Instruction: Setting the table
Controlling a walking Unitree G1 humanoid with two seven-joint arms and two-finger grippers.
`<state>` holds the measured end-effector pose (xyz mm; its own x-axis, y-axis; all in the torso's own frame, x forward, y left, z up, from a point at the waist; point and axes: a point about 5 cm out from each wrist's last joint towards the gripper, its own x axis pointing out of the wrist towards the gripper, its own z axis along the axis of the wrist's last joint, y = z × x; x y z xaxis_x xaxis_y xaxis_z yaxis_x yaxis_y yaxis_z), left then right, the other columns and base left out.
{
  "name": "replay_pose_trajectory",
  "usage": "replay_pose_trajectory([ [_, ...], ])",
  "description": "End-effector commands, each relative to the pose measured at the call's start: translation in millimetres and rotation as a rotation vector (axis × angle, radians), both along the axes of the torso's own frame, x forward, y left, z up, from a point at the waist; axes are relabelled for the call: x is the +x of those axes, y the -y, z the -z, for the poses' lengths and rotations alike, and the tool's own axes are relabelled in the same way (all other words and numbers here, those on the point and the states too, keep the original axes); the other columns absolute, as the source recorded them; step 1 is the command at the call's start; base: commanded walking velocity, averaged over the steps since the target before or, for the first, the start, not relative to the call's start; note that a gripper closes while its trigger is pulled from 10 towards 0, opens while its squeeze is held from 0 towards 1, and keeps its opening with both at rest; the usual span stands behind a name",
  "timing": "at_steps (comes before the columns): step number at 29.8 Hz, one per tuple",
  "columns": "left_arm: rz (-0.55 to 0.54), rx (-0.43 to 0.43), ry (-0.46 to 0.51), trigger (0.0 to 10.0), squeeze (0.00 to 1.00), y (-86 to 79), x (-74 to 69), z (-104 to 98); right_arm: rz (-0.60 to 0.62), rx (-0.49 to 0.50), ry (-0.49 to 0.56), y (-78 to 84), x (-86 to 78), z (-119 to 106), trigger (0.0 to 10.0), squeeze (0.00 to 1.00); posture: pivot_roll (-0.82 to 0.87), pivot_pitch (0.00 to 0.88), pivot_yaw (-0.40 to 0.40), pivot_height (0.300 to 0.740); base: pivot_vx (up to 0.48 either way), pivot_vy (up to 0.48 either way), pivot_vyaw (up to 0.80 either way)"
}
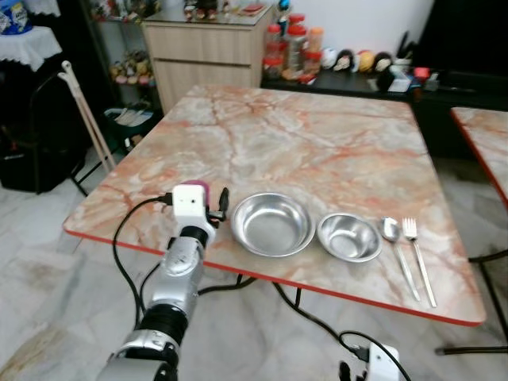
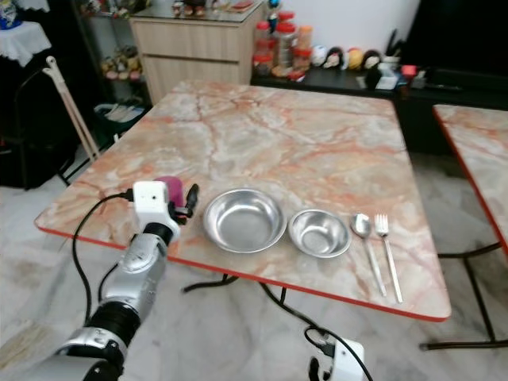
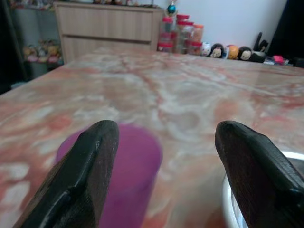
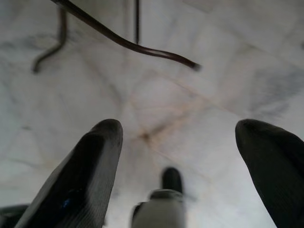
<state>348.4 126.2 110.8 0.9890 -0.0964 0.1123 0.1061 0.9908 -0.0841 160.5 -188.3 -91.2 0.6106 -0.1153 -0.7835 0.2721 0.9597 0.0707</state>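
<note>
A purple cup stands on the marble table near its front left edge, partly hidden behind my left wrist in the eye views. My left gripper is open just above the tabletop. The cup lies partly behind one finger and is not squeezed. To the cup's right sit a large steel bowl, a smaller steel bowl, then a spoon and a fork side by side. My right gripper hangs open low over the floor, holding nothing.
A wooden cabinet and red-lidded jars stand beyond the table. A second marble table is at the right. White poles and dark furniture stand at the left. Dark bent metal legs stand on the pale floor under the table.
</note>
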Motion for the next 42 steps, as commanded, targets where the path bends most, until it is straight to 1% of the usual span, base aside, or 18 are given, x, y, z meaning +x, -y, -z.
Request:
replay_pose_trajectory([
  [1,0.033,-0.012,0.014,10.0,0.0,12.7,0.4,-4.6,0.009,-0.019,-0.006,8.8,-2.3,-0.2,10.0,0.0,0.02,0.0,-0.011,0.74,0.277,0.0,0.0],
  [6,0.036,-0.007,0.02,10.0,0.0,11.4,-1.4,-4.4,0.007,-0.019,-0.008,8.0,-2.8,0.1,10.0,0.0,0.02,0.0,-0.009,0.74,0.274,0.0,0.0],
  [12,0.047,-0.005,0.037,10.0,0.0,8.0,-5.3,-6.7,0.006,-0.018,-0.01,7.1,-3.7,0.6,10.0,0.0,0.02,0.0,-0.008,0.74,0.0,0.0,0.0],
  [15,0.112,-0.004,0.06,10.0,0.0,10.0,-11.9,-10.5,-0.013,-0.022,-0.018,6.1,-4.8,1.2,10.0,0.0,0.03,0.0,-0.009,0.74,0.0,0.0,0.0],
  [17,0.116,-0.005,0.064,10.0,0.0,10.3,-12.5,-11.2,-0.016,-0.023,-0.019,6.0,-4.9,1.3,10.0,0.0,0.03,0.0,-0.008,0.74,0.0,0.0,0.0],
  [20,0.183,0.01,0.086,10.0,0.0,14.8,-18.1,-18.1,-0.02,-0.021,-0.018,5.2,-5.0,1.4,10.0,0.0,0.03,0.0,-0.007,0.74,0.0,0.0,0.0],
  [23,0.221,0.025,0.077,10.0,0.0,17.5,-20.5,-19.6,-0.018,-0.02,-0.018,5.1,-5.4,1.6,10.0,0.0,0.03,0.0,-0.007,0.74,0.0,0.0,0.0],
  [24,0.245,0.038,0.066,10.0,0.0,19.3,-22.2,-20.1,-0.018,-0.019,-0.019,5.0,-5.7,1.7,10.0,0.0,0.03,0.0,-0.006,0.74,0.0,0.0,0.0],
  [26,0.253,0.04,0.06,10.0,0.0,20.0,-22.9,-20.3,-0.018,-0.019,-0.019,5.0,-5.8,1.7,10.0,0.0,0.03,0.0,-0.006,0.74,0.0,0.0,0.0],
  [30,0.34,0.008,-0.041,10.0,0.0,27.8,-25.4,-18.7,-0.018,-0.018,-0.022,4.3,-6.6,2.1,10.0,0.0,0.03,0.0,-0.003,0.74,0.0,0.0,0.0],
  [31,0.382,0.0,-0.072,10.0,0.0,30.8,-27.1,-19.4,-0.017,-0.018,-0.023,4.1,-7.2,2.4,10.0,0.0,0.03,0.0,0.0,0.74,0.0,0.0,0.0],
  [32,0.403,0.004,-0.095,10.0,0.0,31.9,-28.5,-19.4,-0.017,-0.017,-0.025,3.8,-7.8,2.7,10.0,0.0,0.03,0.0,0.0,0.74,0.0,0.0,0.0],
  [34,0.464,0.006,-0.102,10.0,0.0,35.7,-32.6,-21.3,-0.017,-0.016,-0.027,3.4,-8.6,3.0,10.0,0.0,0.03,0.0,0.002,0.74,0.0,0.0,0.0],
  [35,0.464,0.006,-0.102,10.0,0.0,35.7,-32.6,-21.3,-0.017,-0.016,-0.027,3.4,-8.6,3.0,10.0,0.0,0.03,0.0,0.002,0.74,0.0,0.0,0.0],
  [36,0.499,0.04,-0.118,10.0,0.0,36.7,-35.9,-21.9,-0.017,-0.015,-0.029,3.2,-9.4,3.4,10.0,0.0,0.03,0.0,0.004,0.74,0.0,0.0,0.0],
  [37,0.508,0.07,-0.138,10.0,0.0,35.3,-37.0,-18.8,-0.015,-0.014,-0.031,2.9,-10.2,3.7,10.0,0.0,0.03,0.0,0.004,0.74,0.0,0.0,0.0],
  [39,0.505,0.064,-0.165,10.0,0.0,34.0,-37.2,-15.8,-0.017,-0.014,-0.032,2.6,-10.5,3.9,10.0,0.0,0.03,0.0,0.003,0.74,0.0,0.0,0.0],
  [42,0.493,0.087,-0.204,10.0,0.0,32.7,-37.1,-12.8,-0.02,-0.013,-0.033,2.1,-10.8,4.1,10.0,0.0,0.03,0.0,0.004,0.74,0.0,0.0,0.0],
])
